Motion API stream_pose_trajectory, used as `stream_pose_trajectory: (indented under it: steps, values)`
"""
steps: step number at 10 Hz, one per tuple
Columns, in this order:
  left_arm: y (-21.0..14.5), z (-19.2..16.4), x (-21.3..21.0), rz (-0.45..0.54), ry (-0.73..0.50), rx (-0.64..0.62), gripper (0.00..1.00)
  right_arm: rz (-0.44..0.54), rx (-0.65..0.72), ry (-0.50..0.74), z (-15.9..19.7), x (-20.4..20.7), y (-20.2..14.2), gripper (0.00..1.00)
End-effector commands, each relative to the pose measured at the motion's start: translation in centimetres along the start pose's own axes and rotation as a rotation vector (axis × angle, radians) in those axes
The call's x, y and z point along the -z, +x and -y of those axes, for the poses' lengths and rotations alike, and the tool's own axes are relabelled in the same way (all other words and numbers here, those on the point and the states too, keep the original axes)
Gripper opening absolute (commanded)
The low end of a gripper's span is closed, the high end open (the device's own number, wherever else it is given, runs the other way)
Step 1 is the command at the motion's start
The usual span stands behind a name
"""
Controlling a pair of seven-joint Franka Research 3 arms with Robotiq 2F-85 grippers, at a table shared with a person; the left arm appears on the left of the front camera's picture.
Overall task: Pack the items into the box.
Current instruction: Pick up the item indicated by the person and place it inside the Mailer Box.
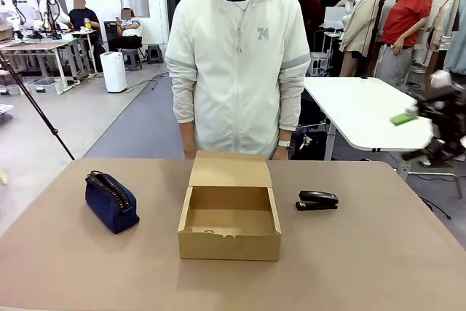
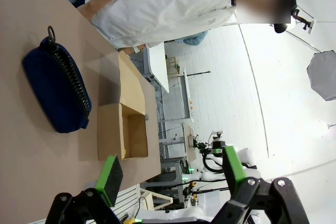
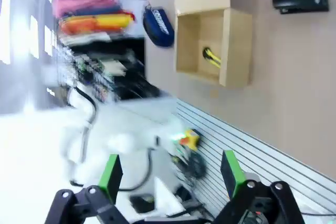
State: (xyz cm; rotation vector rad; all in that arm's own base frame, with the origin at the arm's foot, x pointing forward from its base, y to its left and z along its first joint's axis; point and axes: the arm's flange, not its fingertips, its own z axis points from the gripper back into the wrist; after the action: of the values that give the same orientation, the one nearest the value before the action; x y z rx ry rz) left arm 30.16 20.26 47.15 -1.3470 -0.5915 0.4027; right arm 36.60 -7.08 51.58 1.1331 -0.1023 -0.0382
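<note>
- Tan worktop [image 1: 378,253] runs across the front view, with a busy workshop behind it and a person [image 1: 240,71] in a white zip jacket standing at the 12 o'clock edge.
- Centre of the worktop: the brown cardboard box [image 1: 229,234], open, its flap lid leaning back towards 12 o'clock.
- From the right wrist camera I can see a small yellow-and-black thing [image 3: 211,56] lying inside the box; I cannot tell what it is.
- The navy blue zippered pouch [image 1: 111,202] lies at 9 o'clock from the box, well apart from it, zipper side up.
- The black stapler [image 1: 317,200] sits at 3 o'clock from the box, near it but not touching, closed and flat on the worktop.
- My left gripper [image 2: 172,170] hangs above the worktop, fingers spread wide with nothing between the green pads [image 2: 110,177]; pouch and box lie beyond it.
- My right gripper [image 3: 171,174] is also up in the air, fingers spread and empty; that view is motion-blurred.
- At the 3 o'clock edge of the front view the right arm [image 1: 444,118] shows as a blur.
</note>
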Motion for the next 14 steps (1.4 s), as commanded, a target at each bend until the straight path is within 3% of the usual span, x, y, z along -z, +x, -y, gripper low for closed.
stream_pose_trajectory:
  steps: [1,3,4,14]
  values:
    - [0.0,0.4,0.0,0.006,-0.019,-0.008,1.0,0.354,0.089,0.361,4.7,-0.7,-2.2,1.0]
    - [0.0,0.4,0.0,0.006,-0.019,-0.008,1.0,0.448,0.154,0.394,8.1,-1.2,-4.1,1.0]
    - [0.0,0.4,0.0,0.006,-0.019,-0.008,1.0,0.213,0.143,0.231,6.5,-2.6,-2.9,1.0]
    - [0.0,0.4,0.0,0.006,-0.019,-0.008,1.0,0.213,0.143,0.231,6.5,-2.6,-2.9,1.0]
